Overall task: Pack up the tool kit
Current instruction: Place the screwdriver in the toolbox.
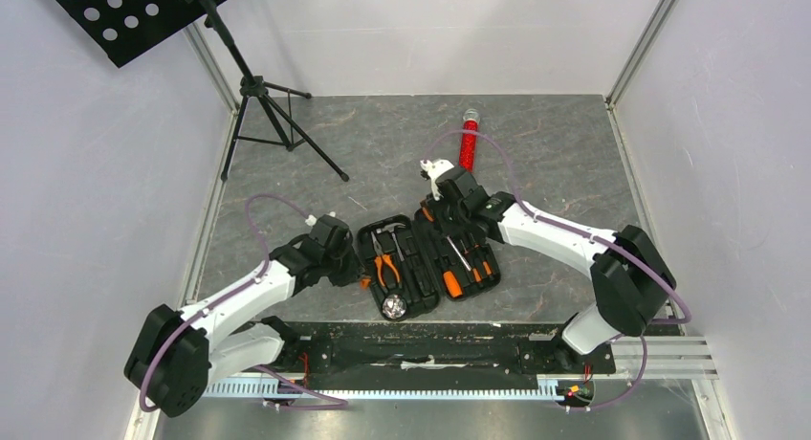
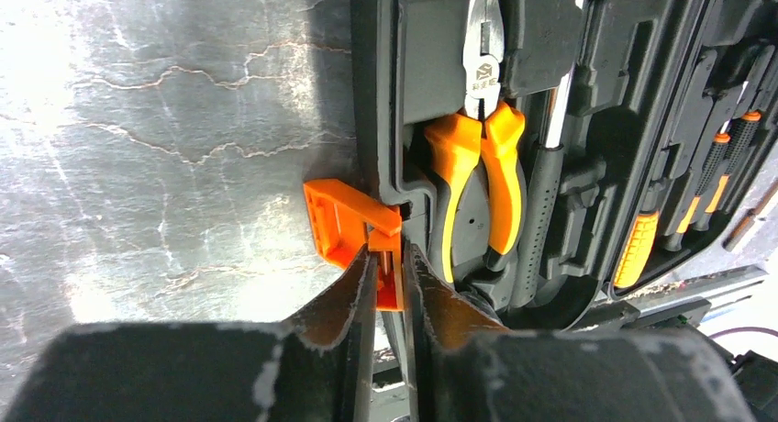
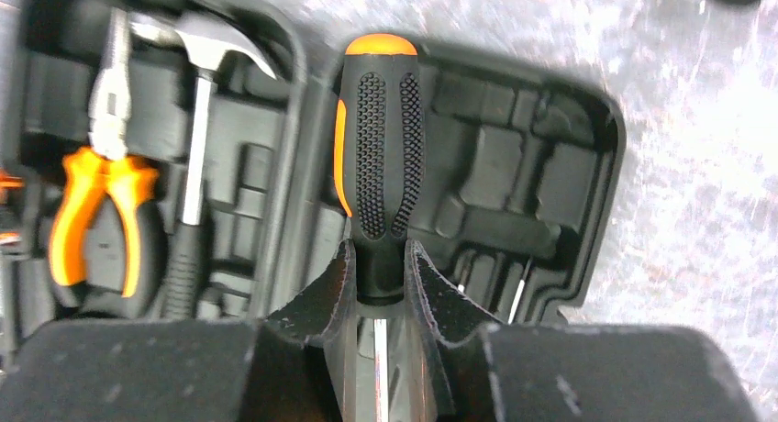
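The black tool kit case (image 1: 421,258) lies open on the table. Its left half holds orange-handled pliers (image 1: 385,268) and a hammer (image 1: 390,231). Its right half holds several screwdrivers (image 1: 469,263). My left gripper (image 1: 350,268) is at the case's left edge. In the left wrist view it (image 2: 387,257) is shut on the orange latch (image 2: 344,220), beside the pliers (image 2: 482,165). My right gripper (image 1: 448,193) is over the far end of the right half. In the right wrist view it (image 3: 378,257) is shut on a black-and-orange screwdriver (image 3: 381,138), held above the moulded slots (image 3: 514,174).
A red cylindrical tube (image 1: 468,143) lies behind the right gripper. A black tripod stand (image 1: 273,115) with a perforated plate (image 1: 115,10) stands at the back left. A silver round item (image 1: 393,308) sits in the case's near corner. White walls close in both sides.
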